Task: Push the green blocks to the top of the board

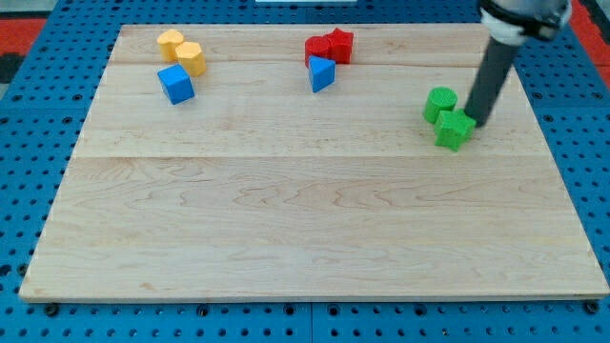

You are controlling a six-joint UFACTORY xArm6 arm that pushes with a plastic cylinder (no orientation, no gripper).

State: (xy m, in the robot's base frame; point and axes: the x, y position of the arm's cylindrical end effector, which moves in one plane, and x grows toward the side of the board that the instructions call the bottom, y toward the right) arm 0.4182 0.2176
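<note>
My tip (476, 124), the lower end of the straight dark rod, sits on the board at the view's right, touching or all but touching the right side of the small green star-like wooden block (454, 130); there are no fingers here to open or close, so nothing is gripped, and the rod can only shove. Just up and to the left of that block, touching it or nearly so, stands the small green cylinder-like wooden block (440, 102); the pair lies in the right part of the pale wooden board (305, 238), somewhat below its top edge.

I judge both green blocks to be light, stiff and hard, and likely to slide easily on the smooth wood; being so small they will probably spin or slip aside if struck off-centre, so the contact should be on the lower face of each, in line with its middle, pushing toward the view's top. Neither block has a clear long axis; both are compact, the cylinder standing upright with its round face up, the star-like one showing no distinct heading that I can tell.

Farther off, near the top edge, lie two red blocks (330, 47) with a blue wedge-like block (321, 73) just below them; at the view's upper left sit two yellow blocks (182, 50) and a blue cube-like block (175, 84); all are well apart from the green pair.
</note>
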